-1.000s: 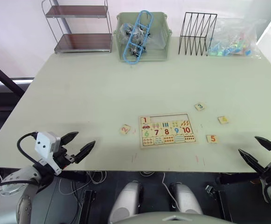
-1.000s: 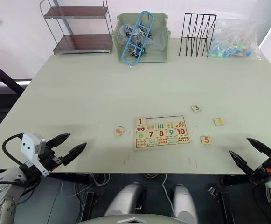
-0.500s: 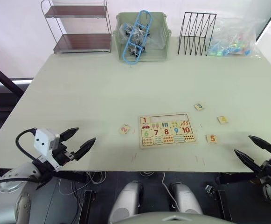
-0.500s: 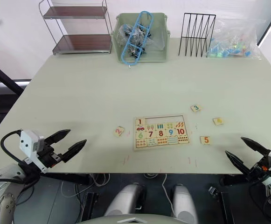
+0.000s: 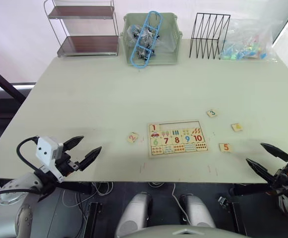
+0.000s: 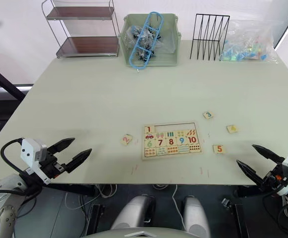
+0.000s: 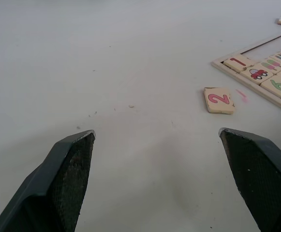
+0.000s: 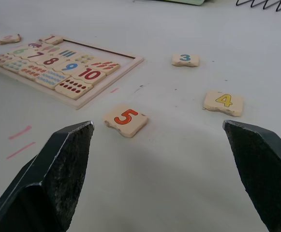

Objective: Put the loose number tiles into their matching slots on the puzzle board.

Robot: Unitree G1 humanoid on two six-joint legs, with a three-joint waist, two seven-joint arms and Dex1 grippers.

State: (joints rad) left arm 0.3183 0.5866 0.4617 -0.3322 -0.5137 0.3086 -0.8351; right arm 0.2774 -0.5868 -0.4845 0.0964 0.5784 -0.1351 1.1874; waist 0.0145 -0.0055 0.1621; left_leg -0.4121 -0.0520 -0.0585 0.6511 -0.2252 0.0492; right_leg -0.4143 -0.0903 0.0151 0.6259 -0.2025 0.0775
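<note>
Both grippers are spread wide and holding nothing: the left gripper (image 5: 82, 151) hangs at the near left edge of the table (image 5: 109, 89), the right gripper (image 5: 266, 157) at the near right edge, each a good way short of any tile. The puzzle board (image 5: 177, 138) sits near the front middle, with the 1 tile (image 5: 154, 127) already seated at the left end of the top row, so the slots (image 5: 181, 126) beside it look bare. Left side has one job, the 2 tile (image 7: 219, 100) lying just beside the board's left edge; right side has the 5 tile (image 8: 125, 120) closest, then the 4 tile (image 8: 223, 102) and the 3 tile (image 8: 185, 59) further out. My take: these tiles are thin and flat, so come down nearly vertical, pinch across opposite edges, and turn the digit upright before dropping it in, since a tilted tile will probably catch on the frame. Table is pale and mostly bare, a few pink marks near the front. Along the back there's a wire shelf (image 5: 82, 27), a green bin (image 5: 151, 39) with a blue clip thing, a black rack (image 5: 210, 29) and a plastic bag (image 5: 247, 39).
</note>
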